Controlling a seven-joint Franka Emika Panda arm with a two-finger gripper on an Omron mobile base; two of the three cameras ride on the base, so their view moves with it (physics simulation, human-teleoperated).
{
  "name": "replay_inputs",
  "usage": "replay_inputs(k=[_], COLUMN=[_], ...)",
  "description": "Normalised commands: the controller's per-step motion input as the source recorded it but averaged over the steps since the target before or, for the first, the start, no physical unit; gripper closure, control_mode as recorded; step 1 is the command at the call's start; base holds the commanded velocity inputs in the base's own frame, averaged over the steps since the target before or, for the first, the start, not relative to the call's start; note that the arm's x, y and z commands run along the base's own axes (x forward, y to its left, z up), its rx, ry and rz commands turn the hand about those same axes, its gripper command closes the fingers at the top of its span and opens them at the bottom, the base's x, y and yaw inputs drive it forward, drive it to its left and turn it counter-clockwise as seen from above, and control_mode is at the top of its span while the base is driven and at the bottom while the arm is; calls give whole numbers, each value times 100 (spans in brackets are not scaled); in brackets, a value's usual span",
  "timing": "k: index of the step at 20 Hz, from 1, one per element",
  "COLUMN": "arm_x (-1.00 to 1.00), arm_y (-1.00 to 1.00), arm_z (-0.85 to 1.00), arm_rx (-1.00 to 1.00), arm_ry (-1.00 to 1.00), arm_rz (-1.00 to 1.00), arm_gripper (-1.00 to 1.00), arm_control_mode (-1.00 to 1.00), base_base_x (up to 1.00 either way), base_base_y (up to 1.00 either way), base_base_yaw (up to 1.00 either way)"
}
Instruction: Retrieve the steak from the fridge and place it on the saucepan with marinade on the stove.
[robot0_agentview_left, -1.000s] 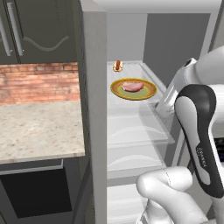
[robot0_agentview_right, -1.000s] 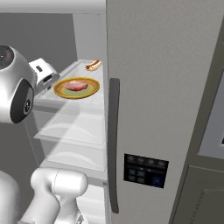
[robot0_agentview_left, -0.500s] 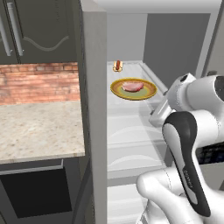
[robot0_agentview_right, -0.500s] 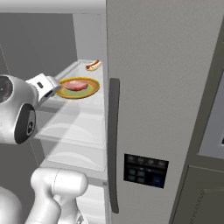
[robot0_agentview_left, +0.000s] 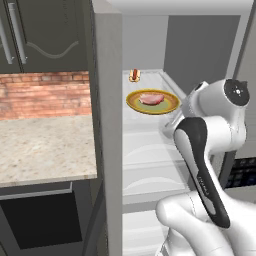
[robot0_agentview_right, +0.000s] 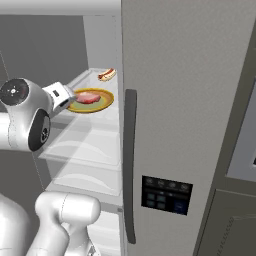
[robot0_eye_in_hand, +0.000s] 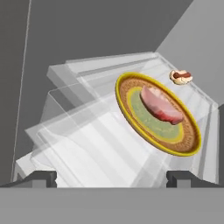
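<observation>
**Desk:** Hand view first: what did it catch?

**Photographer:** The steak (robot0_eye_in_hand: 161, 104) lay right of centre in the frame, flat on a yellow-olive plate (robot0_eye_in_hand: 129, 114) that sat on a clear glass shelf (robot0_eye_in_hand: 87, 144) inside the fridge (robot0_agentview_right: 170, 90). A small red-and-white item (robot0_eye_in_hand: 180, 77) sat beyond it, toward the upper right. The gripper (robot0_eye_in_hand: 112, 178) showed its two dark tips at the bottom edge, spread wide apart with nothing between them.

**Desk:** And the base cameras?

**Photographer:** In the left base view the plate (robot0_agentview_left: 152, 101) and steak (robot0_agentview_left: 150, 98) sat at centre frame on the upper shelf, the white arm (robot0_agentview_left: 200, 165) rising from the lower right toward them. In the right base view the steak (robot0_agentview_right: 88, 97) was upper left, with the arm's wrist just beside the plate's (robot0_agentview_right: 102, 103) near rim.

**Desk:** Why held like that?

**Photographer:** My reading: the jaws were wide because the meat is a broad, flat slab, and the hand was aimed along the shelf to come in over the top shelf.

**Desk:** How far along?

**Photographer:** Early, I'd say. The steak was untouched and not yet lifted. The risk was nudging the plate instead of pinching the meat.
</observation>
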Motion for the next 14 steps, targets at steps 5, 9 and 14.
replay_inputs(k=[5,9,14], arm_x=[33,30,27], arm_y=[0,0,0], arm_z=[3,0,-7], arm_rx=[0,0,0], arm_ry=[13,2,-2], arm_rz=[-3,0,0], arm_gripper=[-100,-100,-100], arm_control_mode=[-100,-100,-100], base_base_x=[0,0,0], base_base_y=[0,0,0], base_base_yaw=[0,0,0])
